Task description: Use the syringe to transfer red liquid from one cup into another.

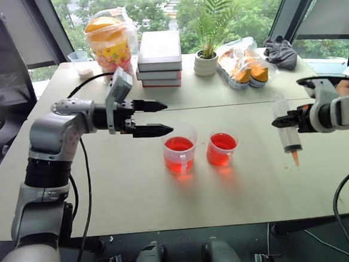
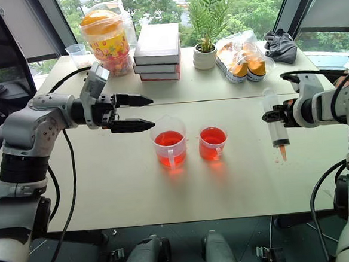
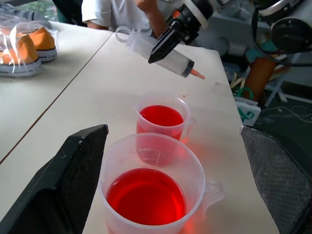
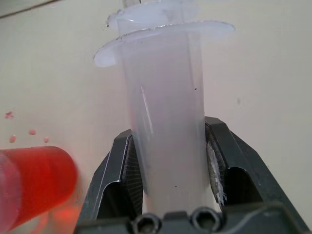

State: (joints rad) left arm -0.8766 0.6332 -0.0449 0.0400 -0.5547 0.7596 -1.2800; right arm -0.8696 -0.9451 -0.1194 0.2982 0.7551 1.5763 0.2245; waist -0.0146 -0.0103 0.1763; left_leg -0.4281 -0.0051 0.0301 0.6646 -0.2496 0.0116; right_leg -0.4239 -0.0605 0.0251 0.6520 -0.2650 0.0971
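The larger cup (image 1: 179,148) and the smaller cup (image 1: 222,148) stand side by side at mid-table, each holding red liquid (image 3: 146,195). My left gripper (image 1: 168,117) is open and lies level just left of and above the larger cup's rim; in the left wrist view its fingers (image 3: 73,180) flank that cup without touching it. To the right of the smaller cup, my right gripper (image 1: 280,122) is shut on the syringe (image 1: 287,132). The syringe hangs at a slant above the table, orange tip down, and its barrel (image 4: 165,122) looks clear.
A stack of books (image 1: 159,59), a potted plant (image 1: 206,60), a snack jar (image 1: 109,42), a small clear cup (image 1: 81,61) and bagged shoes (image 1: 245,66) line the table's back. A person (image 3: 122,14) sits at the right end. Red drops (image 4: 9,115) speckle the table near the syringe.
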